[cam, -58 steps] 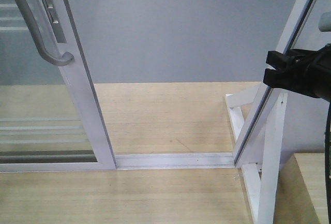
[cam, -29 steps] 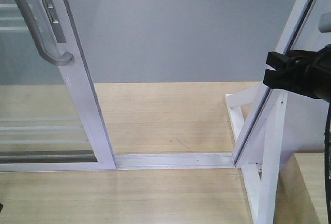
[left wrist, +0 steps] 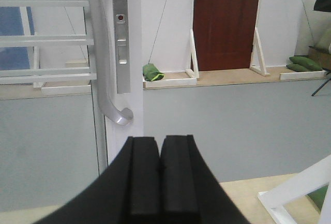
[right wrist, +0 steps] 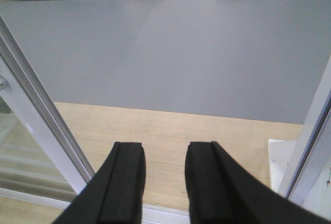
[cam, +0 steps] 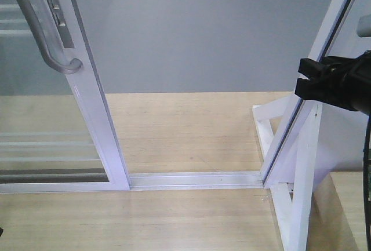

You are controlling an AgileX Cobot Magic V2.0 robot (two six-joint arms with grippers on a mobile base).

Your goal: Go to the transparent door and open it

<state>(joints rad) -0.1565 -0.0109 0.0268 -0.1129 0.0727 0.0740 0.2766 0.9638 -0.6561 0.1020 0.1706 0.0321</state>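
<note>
Left claw [left wrist: 160,175] closed, empty — right claw [right wrist: 164,182] parted, empty.

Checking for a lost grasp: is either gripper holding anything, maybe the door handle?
Nothing is held. The left gripper is shut on nothing, short of the handle; the right gripper is open and empty.

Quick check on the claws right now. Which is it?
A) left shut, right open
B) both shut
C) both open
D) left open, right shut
A: in the left wrist view the left claw has its fingers pressed together with nothing between them, below the door handle, while in the right wrist view the right claw shows a clear gap with bare wooden floor between its fingers.
</note>
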